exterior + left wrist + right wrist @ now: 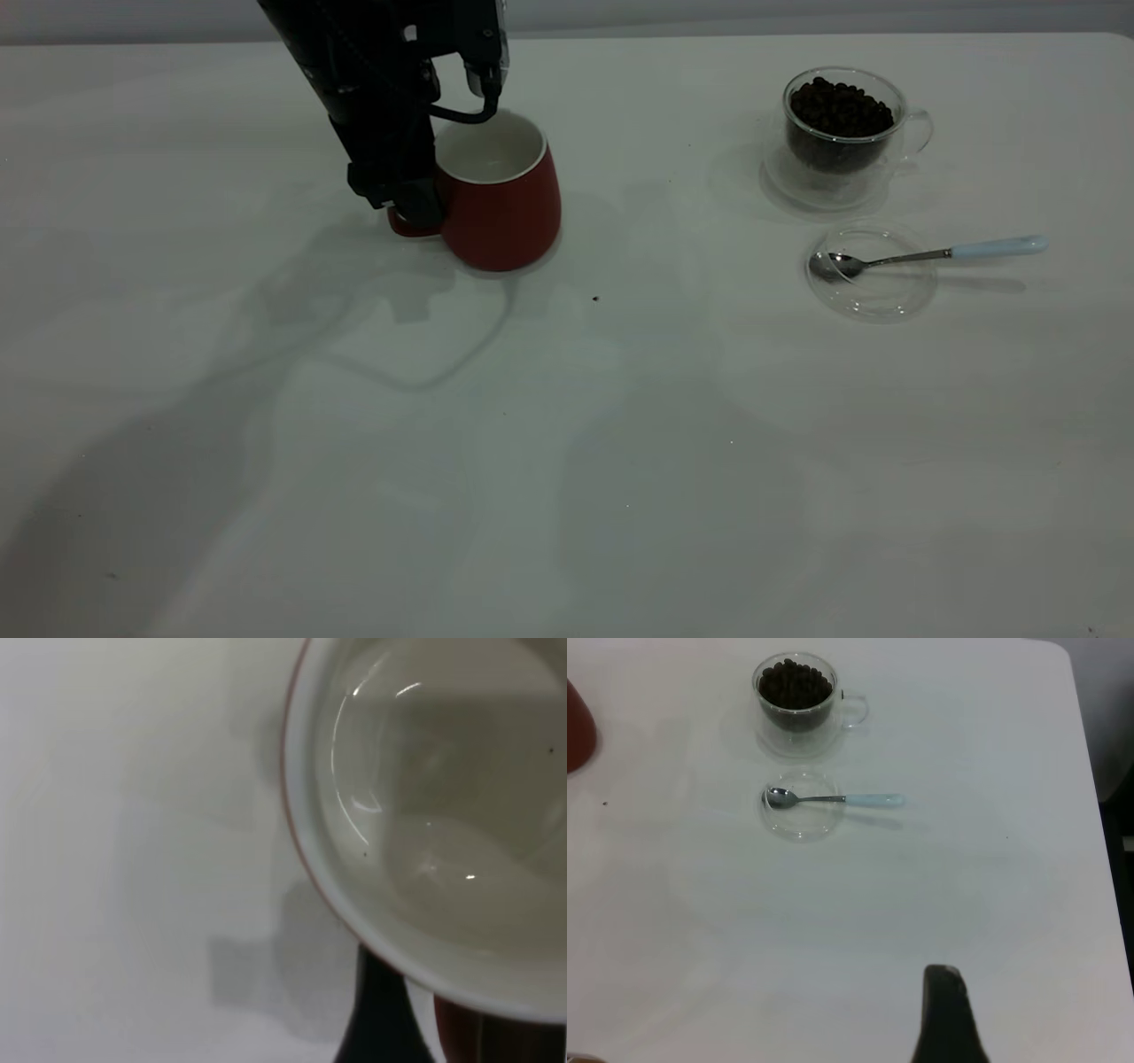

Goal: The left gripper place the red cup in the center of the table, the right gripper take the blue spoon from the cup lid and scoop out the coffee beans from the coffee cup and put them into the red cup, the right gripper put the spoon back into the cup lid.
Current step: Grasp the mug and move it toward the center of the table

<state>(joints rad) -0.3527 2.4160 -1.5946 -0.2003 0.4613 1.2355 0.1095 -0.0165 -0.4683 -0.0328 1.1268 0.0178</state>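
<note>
At the red loop handle, the left gripper (415,211) has its black fingers open beside the squat dark-red ceramic mug with the white inside, the red cup (503,197), which stands upright on the large plain white table (567,461) left of centre.

Placing it well likely means keeping the mug level, sliding or carrying it a little toward the middle, and letting go only once the base sits flat. Well apart on the right stand the clear double-walled glass coffee cup (842,133) heaped with dark coffee beans (840,108) and, just in front, the round clear glass cup lid (873,273) bearing the blue spoon (930,254) with its pale handle; nothing blocks the path. Only one black finger of the right gripper (948,1014) shows, high over the near table, but the gripper is open.
</note>
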